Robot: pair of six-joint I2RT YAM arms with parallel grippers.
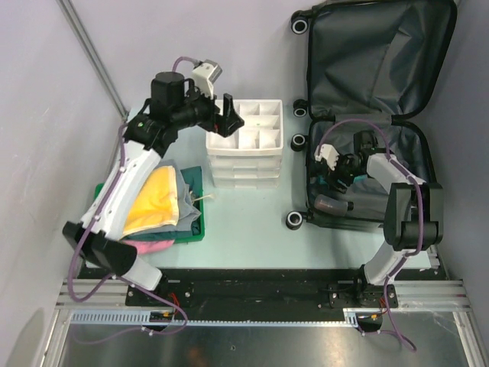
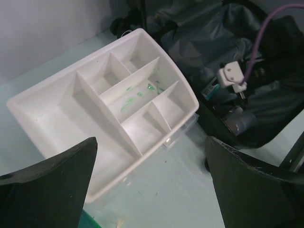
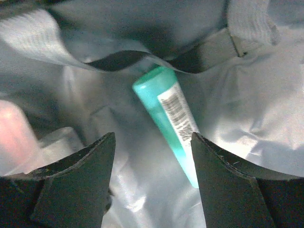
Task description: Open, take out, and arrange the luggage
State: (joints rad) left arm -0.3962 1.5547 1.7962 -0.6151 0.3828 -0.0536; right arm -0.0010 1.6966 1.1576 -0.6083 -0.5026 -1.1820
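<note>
The luggage [image 1: 382, 53] lies open at the right, its dark grey fabric lining showing, black wheels on its left side. My right gripper [image 1: 334, 177] is down inside its near half, open. In the right wrist view its fingers [image 3: 80, 190] straddle the lining just above a teal tube with a barcode label [image 3: 168, 118]; the tube lies near the right finger, untouched. A pink-capped item [image 3: 14, 133] is at the left. My left gripper [image 1: 229, 115] is open and empty above the left side of the white compartmented drawer box [image 1: 246, 141]. The luggage also shows in the left wrist view [image 2: 228, 42].
A flat green tray [image 1: 200, 229] at the left holds folded yellow, grey and pink cloths [image 1: 157, 199]. The drawer box [image 2: 109, 99] has green specks in one compartment. A grey cylinder [image 1: 336, 205] lies in the luggage's near corner. Walls stand close at left and right.
</note>
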